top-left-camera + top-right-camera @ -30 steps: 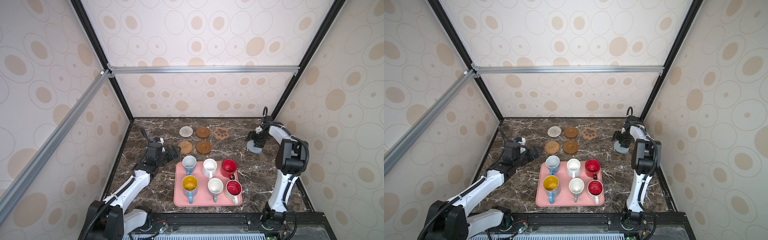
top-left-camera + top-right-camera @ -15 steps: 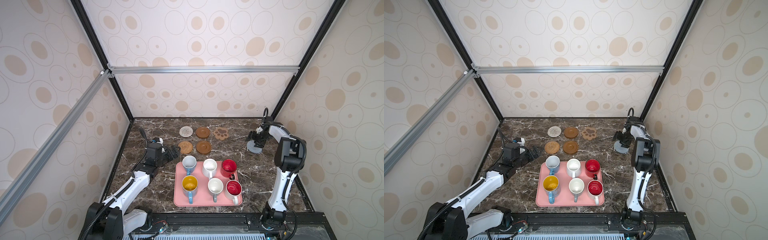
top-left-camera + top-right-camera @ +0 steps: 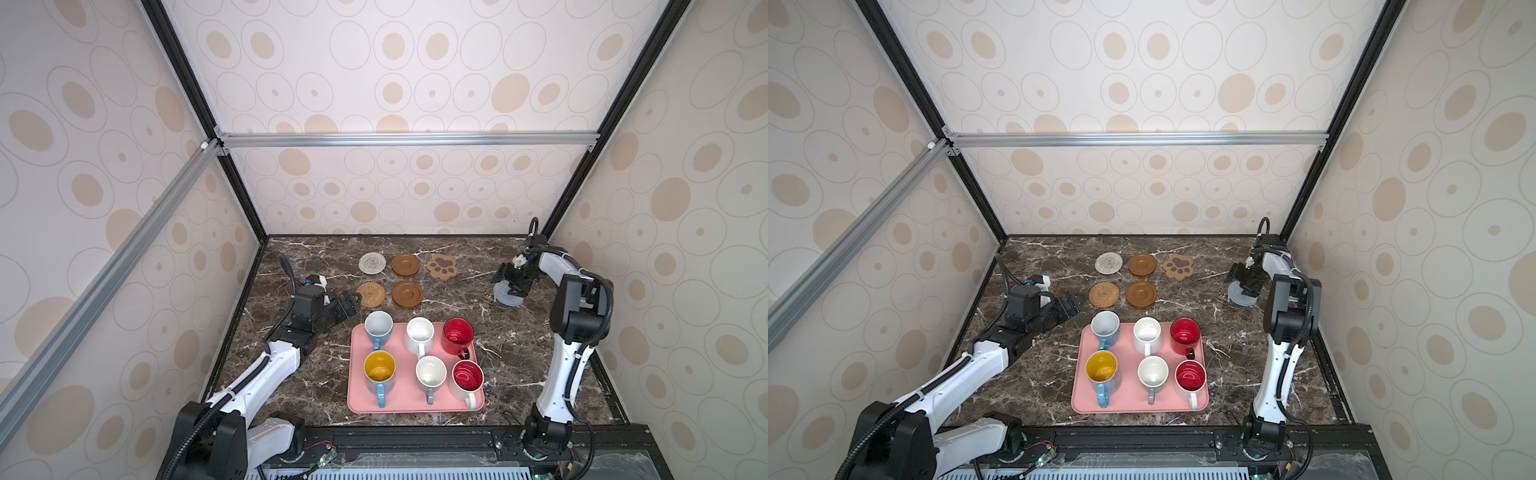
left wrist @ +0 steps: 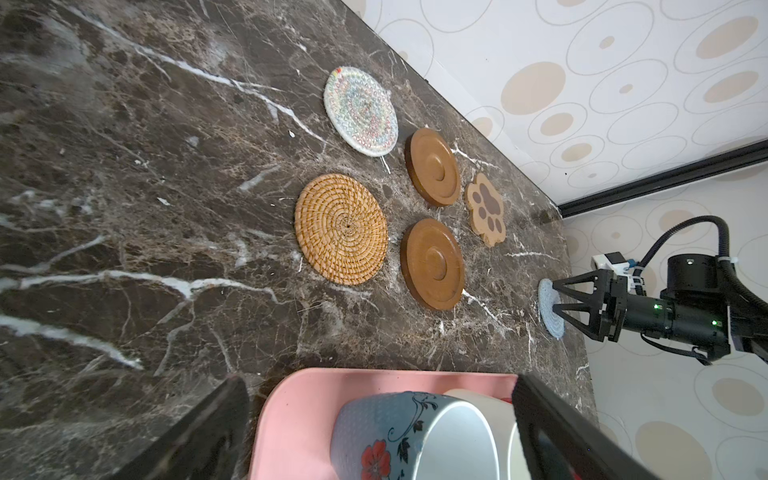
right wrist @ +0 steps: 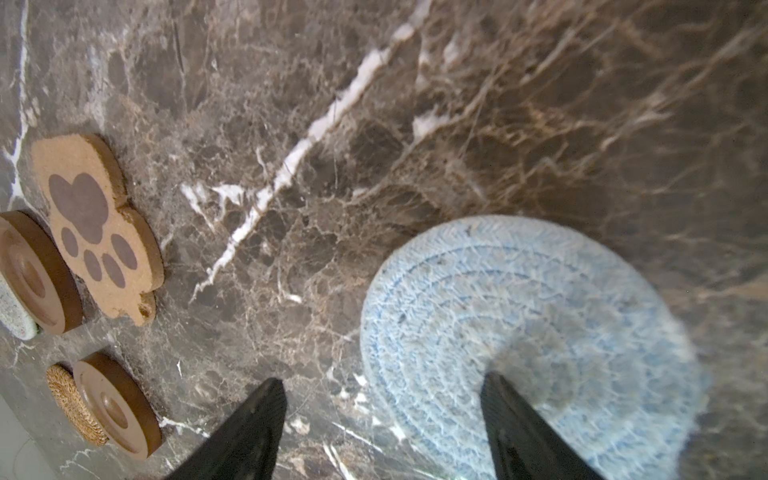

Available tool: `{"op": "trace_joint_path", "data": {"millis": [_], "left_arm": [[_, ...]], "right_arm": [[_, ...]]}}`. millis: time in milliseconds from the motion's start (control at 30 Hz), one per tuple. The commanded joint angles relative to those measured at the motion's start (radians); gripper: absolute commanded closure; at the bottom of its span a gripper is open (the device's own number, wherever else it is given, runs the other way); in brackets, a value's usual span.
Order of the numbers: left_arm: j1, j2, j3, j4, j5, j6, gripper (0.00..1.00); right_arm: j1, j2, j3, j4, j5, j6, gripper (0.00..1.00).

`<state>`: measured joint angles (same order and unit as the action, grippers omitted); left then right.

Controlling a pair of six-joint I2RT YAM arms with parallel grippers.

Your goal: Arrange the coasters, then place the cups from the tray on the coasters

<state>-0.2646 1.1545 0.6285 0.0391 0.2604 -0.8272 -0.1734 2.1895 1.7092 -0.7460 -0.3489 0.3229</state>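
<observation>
Marble-look surface (image 3: 498, 345), dark brown with white veins, and all six cups were sitting on the pink tray (image 3: 356, 399) at the near middle. Far row, left to right: blue cup with white inside (image 3: 378, 325), a white cup (image 3: 419, 332), the all-red cup (image 3: 458, 332). Near row: blue cup with yellow inside (image 3: 379, 369), second white cup (image 3: 431, 373), white cup with red inside (image 3: 467, 375).

Five coasters lay in a tidy block just beyond the tray. The grey-white woven coaster (image 3: 372, 263), far brown disc (image 3: 405, 264) and paw coaster (image 3: 441, 267) were at the back. The rattan coaster (image 3: 370, 294) and near brown disc (image 3: 407, 294) were in front. The pale blue coaster (image 3: 508, 297) was off on its own at the far right, flat on the surface, well apart from the rest.

Right tool (image 5: 382, 379) was down over that one with its fingers spread. From its wrist camera, one fingertip was over the blue weave and the other over bare marble beside the edge. Couldn't tell if either tip actually touched. In both top views the tool covered a good chunk of the coaster. The wrist shot was blurry, with the coaster's edge cut off by the frame.

Left tool (image 3: 348, 302) was spread wide with nothing in it, just off the tray's far-left corner, beside the rattan coaster. Its wrist view only caught part of the blue cup with white inside (red flower on the side) and a sliver of the white cup behind it. The fingers themselves ran out of frame.
</observation>
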Motion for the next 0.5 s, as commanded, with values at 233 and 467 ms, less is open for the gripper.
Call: {"op": "trace_joint_path", "data": {"millis": [233, 467], "left_arm": [[-0.002, 0.009, 0.002, 0.030, 0.007, -0.014, 0.00], [0.000, 0.031, 0.021, 0.039, 0.017, -0.001, 0.00]], "right_arm": [[0.008, -0.025, -0.123, -0.030, -0.029, -0.004, 0.22], [0.018, -0.067, -0.166, -0.020, -0.033, 0.005, 0.22]]}}
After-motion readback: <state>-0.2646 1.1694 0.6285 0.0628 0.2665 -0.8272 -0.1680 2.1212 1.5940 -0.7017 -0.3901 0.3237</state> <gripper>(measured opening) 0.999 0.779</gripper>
